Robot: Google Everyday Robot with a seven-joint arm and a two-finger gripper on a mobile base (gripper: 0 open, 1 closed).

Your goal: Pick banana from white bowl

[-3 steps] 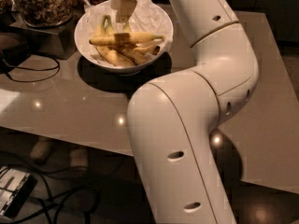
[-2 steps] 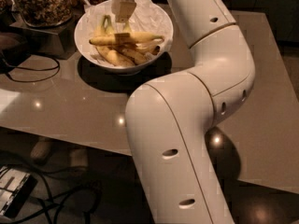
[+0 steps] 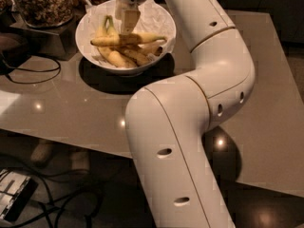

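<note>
The gripper (image 3: 128,28) reaches into the white bowl (image 3: 165,20) near the worktop's (image 3: 266,80) far left corner and comes down over the middle of the topmost banana (image 3: 148,37). I cannot tell whether it is clamped. This looks like the approach or the grasp; once there is a firm clamp, a straight lift comes next.

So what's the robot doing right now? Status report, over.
Pincer coming down into the white bowl, over the middle of the banana. Banana lying across shorter bananas. Jar of nuts off to the side.

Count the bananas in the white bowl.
4 at least, in the white bowl: the banana across the top beneath the tool, three shorter bananas below it; more may be hidden.
</note>
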